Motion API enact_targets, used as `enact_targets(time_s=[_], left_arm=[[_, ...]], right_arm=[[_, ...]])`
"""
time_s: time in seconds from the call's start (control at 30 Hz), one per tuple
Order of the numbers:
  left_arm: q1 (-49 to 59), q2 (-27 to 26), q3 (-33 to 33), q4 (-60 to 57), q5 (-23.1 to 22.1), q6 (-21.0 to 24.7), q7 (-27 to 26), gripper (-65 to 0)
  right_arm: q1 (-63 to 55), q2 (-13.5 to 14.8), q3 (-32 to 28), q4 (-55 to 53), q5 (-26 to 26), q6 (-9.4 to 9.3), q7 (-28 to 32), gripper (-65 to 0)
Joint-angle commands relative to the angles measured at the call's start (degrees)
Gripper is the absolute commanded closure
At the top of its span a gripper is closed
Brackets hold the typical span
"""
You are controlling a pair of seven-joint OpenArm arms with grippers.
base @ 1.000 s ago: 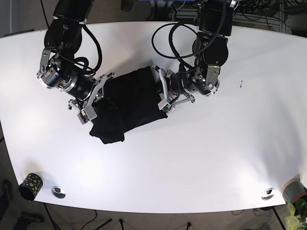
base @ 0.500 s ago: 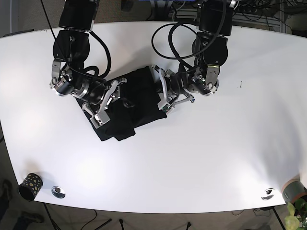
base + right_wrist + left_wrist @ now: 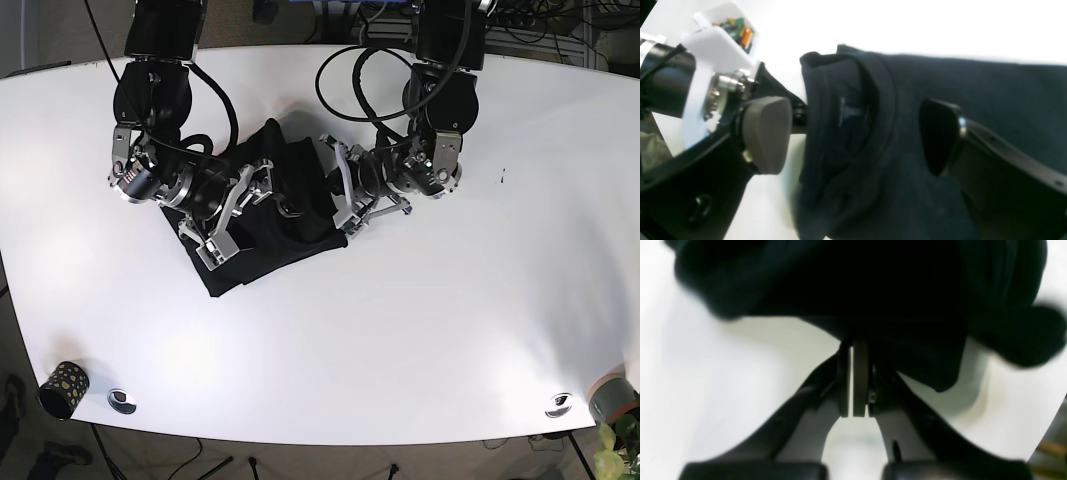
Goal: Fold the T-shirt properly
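Observation:
The black T-shirt (image 3: 243, 250) lies bunched in folds on the white table (image 3: 420, 330), between the two arms. At the shirt's right edge, my left gripper (image 3: 338, 205) is shut on the cloth. In the left wrist view its fingers (image 3: 860, 380) are pressed together, with the T-shirt (image 3: 873, 290) draped over their tips. My right gripper (image 3: 255, 195) sits over the shirt's middle. It stands open (image 3: 853, 136), with a thick fold and the collar of the T-shirt (image 3: 973, 86) lying between its fingers (image 3: 766, 133).
A patterned cup (image 3: 62, 388) stands at the front left corner. One metal disc (image 3: 122, 400) lies beside it, another (image 3: 558, 404) at the front right. A grey pot (image 3: 612, 398) with a plant is at the right corner. The left arm's white housing (image 3: 716, 50) is close to my right gripper.
My right gripper has moved a little to the right and opened. The shirt is now wider and more bunched. The left gripper has hardly moved.

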Motion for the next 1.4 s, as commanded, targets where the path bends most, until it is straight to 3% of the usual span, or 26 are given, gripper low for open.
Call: enact_targets(time_s=[0.0,0.2,0.3,0.43,0.63,0.77,0.9,1.3,1.37], left_arm=[[-1.24,0.40,-1.62,3.82,-2.66,-0.16,-0.95,0.0],[-0.27,-1.97,-6.19,9.27,-12.41,-0.16,-0.86,0.0],[1.05,-4.52,-9.27,12.17,-14.44,-0.16,-0.86,0.0],[2.54,-9.18,-13.93,13.40,-14.87,-0.16,-0.77,0.0],[5.36,-17.62,-20.52,12.87,-14.79,-0.16,-0.77,0.0],[6.67,-20.00,-22.11,12.87,-14.52,-0.16,-0.77,-1.7],[7.73,-20.87,-22.11,13.05,-14.52,-0.16,-0.77,-6.5],[9.58,-19.03,-22.02,12.96,-14.52,-0.07,-0.77,-6.9],[10.19,-18.76,-22.02,13.05,-14.52,-0.07,-0.86,-6.9]], right_arm=[[0.94,1.06,0.15,3.05,1.27,0.36,1.52,-56.0],[0.33,2.03,1.30,3.58,1.27,0.36,1.43,-55.3],[-0.29,2.47,1.21,3.58,1.09,0.36,1.43,-54.9],[-0.29,3.08,-1.25,3.23,0.65,0.36,1.43,-54.7],[0.15,6.33,-7.50,3.23,0.65,0.36,1.60,-54.7],[1.03,6.69,-11.54,3.23,-0.84,0.36,1.60,-54.7],[2.61,5.98,-16.29,3.23,-7.44,0.36,2.48,-54.7],[4.46,-4.39,-23.06,1.56,-34.95,0.36,11.36,-54.4],[4.55,-6.15,-22.79,-0.81,-38.73,0.36,13.47,-50.7]])
